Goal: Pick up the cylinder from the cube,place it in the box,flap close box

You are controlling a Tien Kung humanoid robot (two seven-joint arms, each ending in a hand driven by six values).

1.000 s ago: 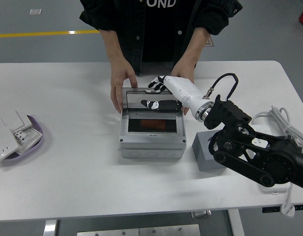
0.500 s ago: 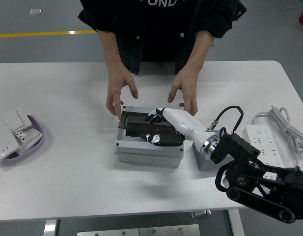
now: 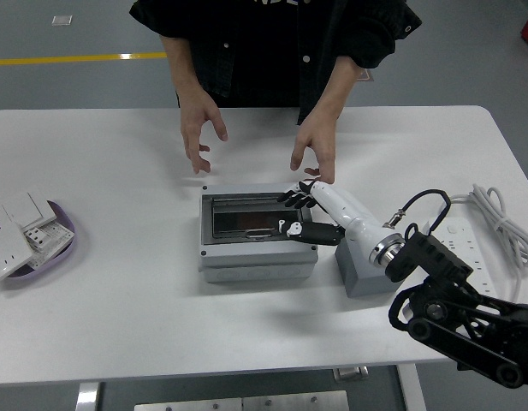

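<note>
Head view: the right hand (image 3: 305, 214) rests open-fingered on the flap (image 3: 257, 219) of the box (image 3: 257, 257), which lies flat. This looks like the closing step; next, lift the hand clear.

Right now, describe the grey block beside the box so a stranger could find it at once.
Start at the white table and find the grey box with the dark window lid at its middle. Directly to its right, under the robot's white forearm, sits the grey cube. Unlike the box it is smaller and lidless; the white power strip lies farther right.
</note>
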